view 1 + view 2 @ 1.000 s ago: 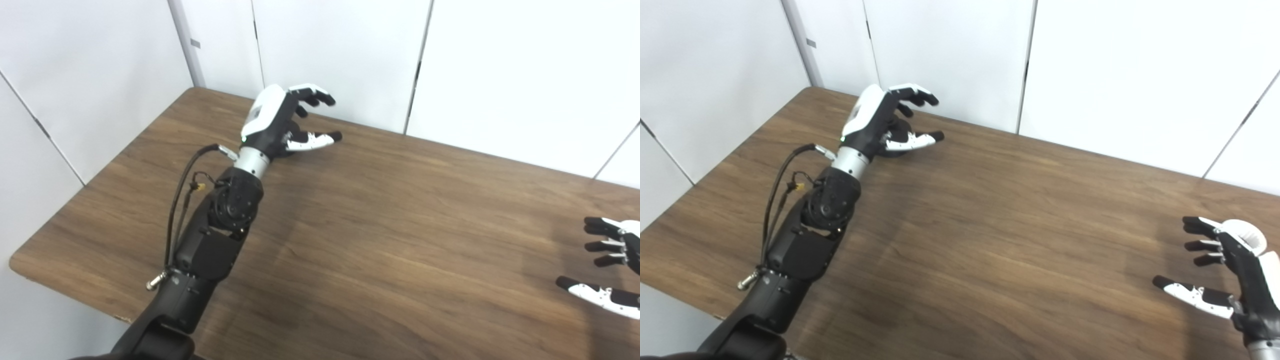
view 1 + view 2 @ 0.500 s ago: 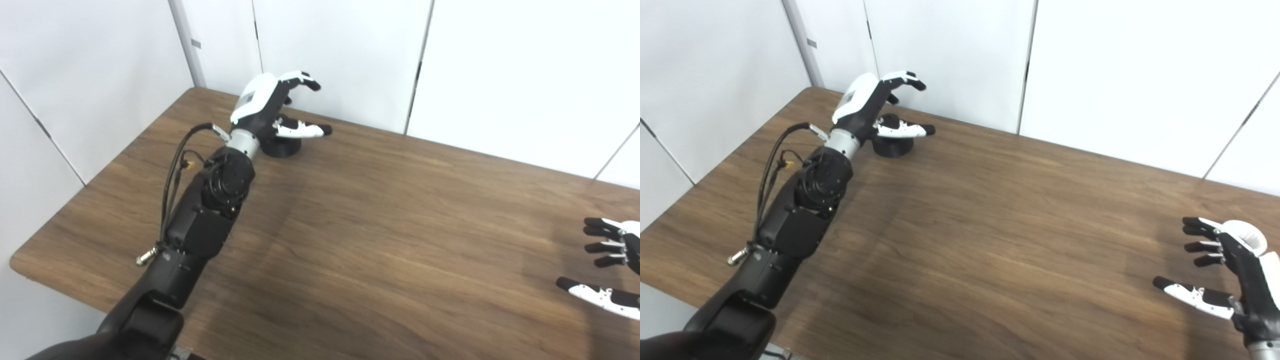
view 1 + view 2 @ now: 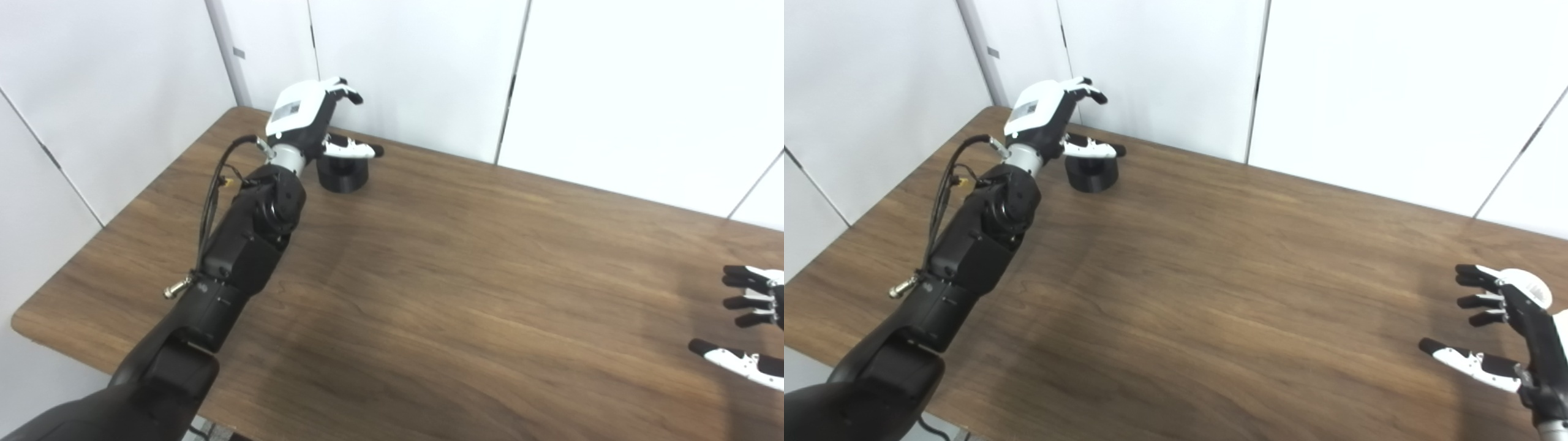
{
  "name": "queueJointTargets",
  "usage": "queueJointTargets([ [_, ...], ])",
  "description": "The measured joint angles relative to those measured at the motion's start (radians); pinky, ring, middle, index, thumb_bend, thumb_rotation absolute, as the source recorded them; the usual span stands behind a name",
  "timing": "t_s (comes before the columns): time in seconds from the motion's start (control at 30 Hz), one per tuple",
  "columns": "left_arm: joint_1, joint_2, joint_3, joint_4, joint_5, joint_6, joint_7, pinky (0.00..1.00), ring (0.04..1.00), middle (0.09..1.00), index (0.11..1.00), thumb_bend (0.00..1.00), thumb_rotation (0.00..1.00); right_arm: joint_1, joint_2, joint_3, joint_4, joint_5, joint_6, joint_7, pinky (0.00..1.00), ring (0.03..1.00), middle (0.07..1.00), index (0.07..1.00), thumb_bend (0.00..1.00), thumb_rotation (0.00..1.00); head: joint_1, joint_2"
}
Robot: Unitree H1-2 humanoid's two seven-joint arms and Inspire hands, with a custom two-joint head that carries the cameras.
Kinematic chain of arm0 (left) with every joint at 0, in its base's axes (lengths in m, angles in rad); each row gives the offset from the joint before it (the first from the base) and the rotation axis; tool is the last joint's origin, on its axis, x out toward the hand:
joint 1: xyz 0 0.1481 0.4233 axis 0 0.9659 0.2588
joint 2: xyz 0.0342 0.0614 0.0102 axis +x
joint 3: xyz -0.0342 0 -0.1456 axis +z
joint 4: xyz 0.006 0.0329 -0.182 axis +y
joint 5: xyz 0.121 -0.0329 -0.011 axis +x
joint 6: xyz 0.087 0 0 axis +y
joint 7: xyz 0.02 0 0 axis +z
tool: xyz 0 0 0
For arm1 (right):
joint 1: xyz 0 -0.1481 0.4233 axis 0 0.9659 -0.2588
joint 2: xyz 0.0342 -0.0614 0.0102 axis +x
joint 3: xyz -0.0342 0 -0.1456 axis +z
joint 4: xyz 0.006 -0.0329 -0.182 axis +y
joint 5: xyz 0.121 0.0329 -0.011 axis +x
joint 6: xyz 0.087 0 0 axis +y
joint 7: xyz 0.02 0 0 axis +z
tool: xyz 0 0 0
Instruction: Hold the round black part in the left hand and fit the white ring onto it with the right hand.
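The left arm extends to the tabletop's (image 3: pixel 465 269) far left corner, its left hand (image 3: pixel 309 122) spread and empty just above the round black part (image 3: pixel 343 174), while the right hand (image 3: pixel 1510 334) hovers spread, empty, near the right edge.

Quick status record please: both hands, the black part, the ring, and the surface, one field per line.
left hand: open, fingers spread above and just behind the round black plastic part, not holding it
round black plastic part: standing on the brown wooden table, far left corner
right hand: open, empty, at the near right edge
white ring: on the table at the right edge, behind the right hand
brown wooden table: otherwise shows only the two arms
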Motion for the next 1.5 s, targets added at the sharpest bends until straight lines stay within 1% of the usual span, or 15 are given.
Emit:
queueJointTargets([
  [0.17,0.0,0.007,-0.013,0.036,0.014,0.02,0.005,0.88,0.997,0.949,0.744,1.0,0.36,0.001,0.0,-0.001,0.0,0.001,0.0,0.001,0.53,0.643,0.741,0.754,0.66,0.11,0.0,0.002],
  [0.23,0.0,0.011,-0.021,0.044,0.027,0.038,0.01,0.89,1.0,0.959,0.754,1.0,0.38,0.001,-0.001,-0.002,0.0,0.001,0.0,0.001,0.53,0.645,0.74,0.757,0.66,0.12,-0.002,0.002],
  [0.33,-0.002,0.021,-0.033,0.067,0.044,0.044,0.015,0.95,1.0,0.985,0.766,1.0,0.39,0.001,-0.002,-0.002,0.0,0.001,0.0,0.002,0.54,0.648,0.744,0.759,0.65,0.11,-0.002,0.003],
  [0.43,-0.004,0.03,-0.045,0.076,0.056,0.076,0.012,0.99,1.0,0.999,0.782,1.0,0.43,0.001,-0.004,-0.005,0.0,0.002,0.001,0.003,0.53,0.647,0.737,0.757,0.65,0.12,0.0,0.003],
  [0.57,-0.02,0.043,-0.073,0.085,0.075,0.119,-0.006,1.0,1.0,1.0,0.804,1.0,0.46,0.001,-0.004,-0.006,-0.001,0.002,0.002,0.003,0.54,0.649,0.738,0.756,0.65,0.11,0.0,0.003],
  [0.67,-0.033,0.051,-0.083,0.108,0.078,0.134,-0.013,1.0,1.0,1.0,0.807,1.0,0.48,0.001,-0.004,-0.006,-0.001,0.002,0.003,0.003,0.54,0.648,0.741,0.756,0.65,0.11,0.0,0.003],
  [0.77,-0.037,0.058,-0.088,0.125,0.076,0.144,-0.022,1.0,1.0,1.0,0.802,1.0,0.47,0.001,-0.004,-0.006,-0.002,0.002,0.003,0.003,0.54,0.648,0.741,0.755,0.65,0.11,0.0,0.003],
  [0.83,-0.042,0.061,-0.092,0.146,0.076,0.153,-0.023,1.0,1.0,1.0,0.808,1.0,0.47,0.001,-0.004,-0.007,-0.002,0.002,0.003,0.003,0.54,0.65,0.742,0.757,0.65,0.12,-0.005,0.003],
  [0.9,-0.042,0.062,-0.095,0.153,0.075,0.159,-0.027,1.0,1.0,1.0,0.814,1.0,0.47,0.002,-0.005,-0.008,-0.002,0.002,0.002,0.003,0.54,0.649,0.745,0.759,0.65,0.14,-0.005,0.003],
  [1.13,-0.051,0.062,-0.106,0.205,0.065,0.176,-0.039,1.0,1.0,1.0,0.831,1.0,0.5,0.003,-0.005,-0.011,-0.006,0.003,0.003,0.003,0.52,0.636,0.741,0.751,0.65,0.11,-0.012,0.005],
  [1.2,-0.054,0.062,-0.117,0.21,0.063,0.192,-0.045,1.0,1.0,1.0,0.83,1.0,0.5,0.004,-0.005,-0.011,-0.008,0.004,0.003,0.005,0.52,0.635,0.743,0.749,0.64,0.11,-0.012,0.005],
  [1.4,-0.065,0.061,-0.145,0.231,0.051,0.196,-0.062,1.0,1.0,1.0,0.831,1.0,0.52,0.004,-0.005,-0.012,-0.013,0.005,0.007,0.006,0.52,0.634,0.741,0.746,0.65,0.1,-0.021,0.008],
  [1.5,-0.074,0.06,-0.153,0.252,0.044,0.194,-0.062,1.0,1.0,1.0,0.823,1.0,0.51,0.006,-0.005,-0.013,-0.027,0.005,0.016,0.008,0.52,0.634,0.738,0.743,0.65,0.11,-0.026,0.009],
])
